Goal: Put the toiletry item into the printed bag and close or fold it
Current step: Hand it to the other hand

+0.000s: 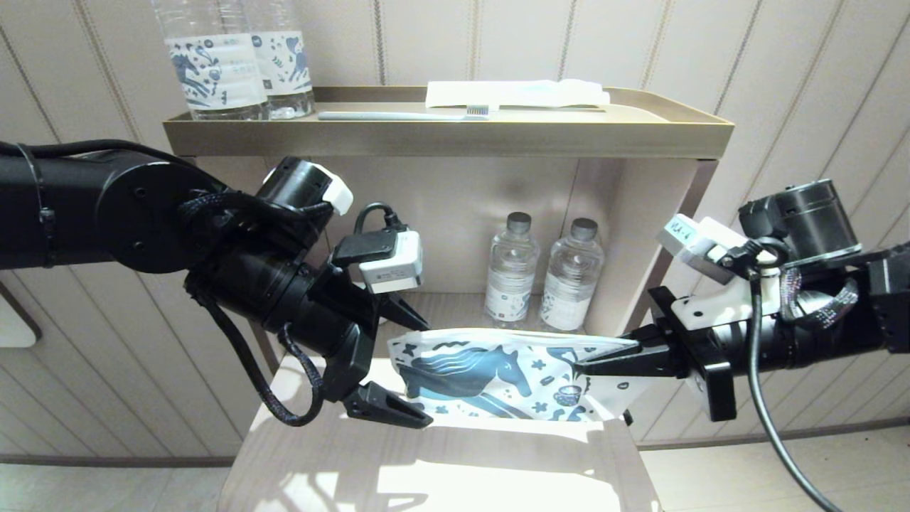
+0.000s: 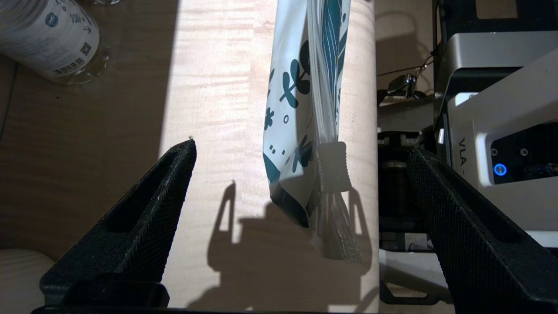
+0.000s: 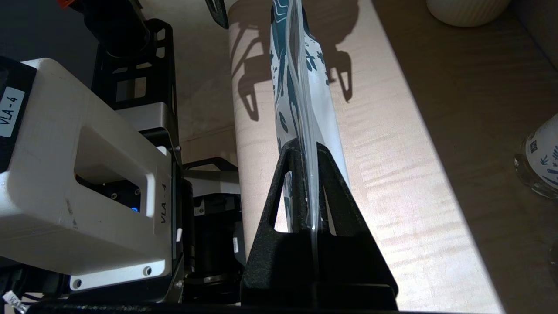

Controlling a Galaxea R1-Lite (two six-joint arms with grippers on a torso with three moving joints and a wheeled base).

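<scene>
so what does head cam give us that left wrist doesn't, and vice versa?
Head view only: the right gripper shut on the printed bag, holding it off the table; the upper shelf with a toothbrush, a white packet and two large bottles; two small bottles below.

Left wrist view only: the bag's zip slider and zip track, seen edge-on.

Both: the bag and the left gripper, open, straddling the bag's end without touching.

Two matte black arms with looped black cables. Left end effector: black ribbed triangular fingers. Right end effector: same. White wrist camera housings, one labelled "VLA-4".
</scene>
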